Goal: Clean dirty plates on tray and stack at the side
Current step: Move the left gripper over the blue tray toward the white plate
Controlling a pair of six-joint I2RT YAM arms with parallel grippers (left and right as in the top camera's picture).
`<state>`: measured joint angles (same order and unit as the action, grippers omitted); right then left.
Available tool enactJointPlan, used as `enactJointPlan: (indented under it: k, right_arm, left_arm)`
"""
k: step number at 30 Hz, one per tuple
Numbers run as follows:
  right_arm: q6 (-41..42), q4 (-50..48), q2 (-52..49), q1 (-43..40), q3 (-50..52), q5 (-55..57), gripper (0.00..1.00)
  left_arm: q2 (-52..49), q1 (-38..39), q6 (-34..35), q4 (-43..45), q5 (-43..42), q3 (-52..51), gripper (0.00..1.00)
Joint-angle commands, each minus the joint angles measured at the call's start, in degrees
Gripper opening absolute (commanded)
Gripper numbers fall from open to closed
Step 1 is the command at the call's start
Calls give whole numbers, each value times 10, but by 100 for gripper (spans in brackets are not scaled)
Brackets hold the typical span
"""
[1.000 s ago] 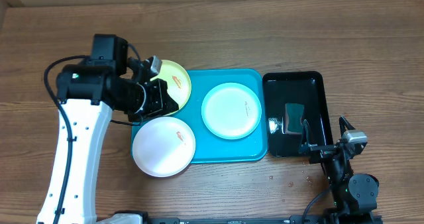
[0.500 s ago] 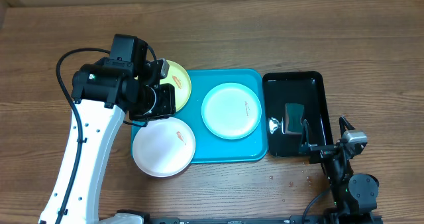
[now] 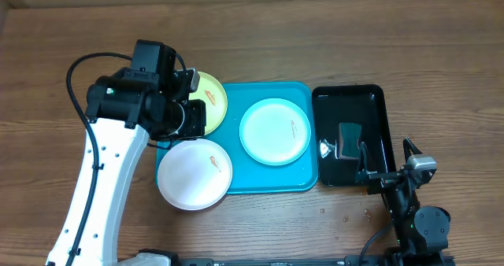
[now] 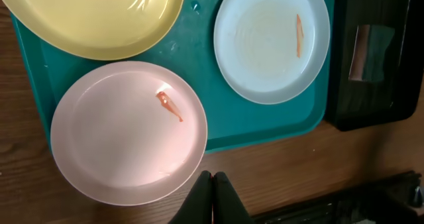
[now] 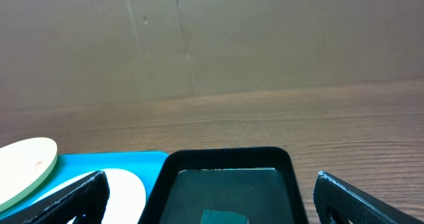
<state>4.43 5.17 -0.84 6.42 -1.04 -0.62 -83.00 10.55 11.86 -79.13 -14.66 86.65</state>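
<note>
Left gripper (image 4: 212,184) drifted slightly over the tray's (image 3: 264,181) left end over the last second, staying above the yellow-green plate (image 3: 213,95). Jaws stayed pressed together, holding nothing. Right gripper (image 5: 211,194) hadn't moved, jaws spread wide by the black tray (image 3: 370,108). All three plates were on the tray, smears intact, with the white plate (image 3: 194,174) front-left and the cyan plate (image 3: 275,131) in the centre. I'd say cleaning hadn't started.

Brown wood-grain table (image 3: 315,30) — plain brown wall (image 5: 265,38) behind; even light.
</note>
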Motion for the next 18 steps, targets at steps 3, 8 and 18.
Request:
enactJointPlan:
  k: [3,8,18]
  right_arm:
    - [-3,-3,7,3,6,6,100]
    - [-4,-3,7,3,6,6,100]
    - [3,-3,7,3,6,5,100]
  left_arm:
    - [2,23,-27,-7,34,13,4]
    - [2,39,-27,-3,36,7,4]
    - [2,60,-27,15,37,7,4]
